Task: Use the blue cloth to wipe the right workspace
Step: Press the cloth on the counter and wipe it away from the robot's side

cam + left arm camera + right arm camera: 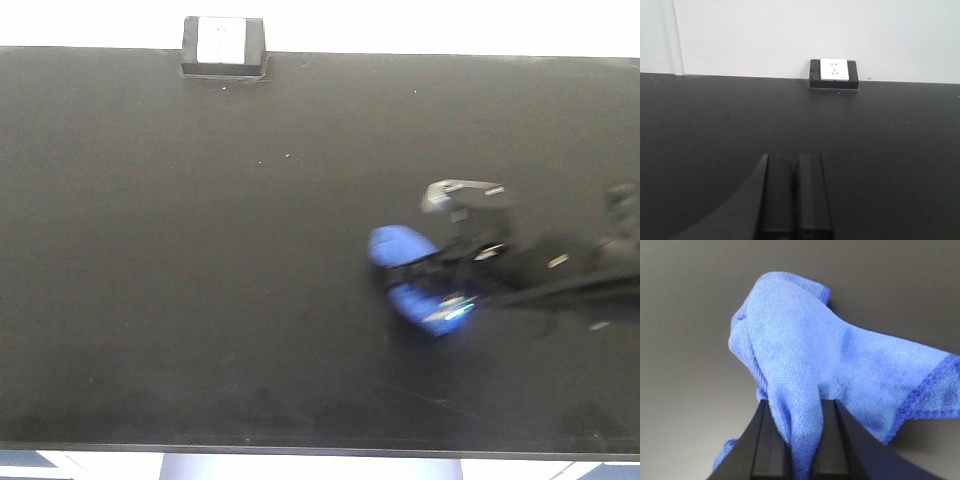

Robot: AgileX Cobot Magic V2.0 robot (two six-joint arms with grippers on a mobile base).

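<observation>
At the far edge of the black surface we see a small black box point(223, 47) with a white socket face point(833, 69), standing left of centre against a plain white wall point(790, 35). A few tiny pale specks point(287, 156) lie on the surface nearer to us than the box.

One blue cloth point(805, 375), one socket box point(833, 73), one benchtop point(200, 300).
</observation>
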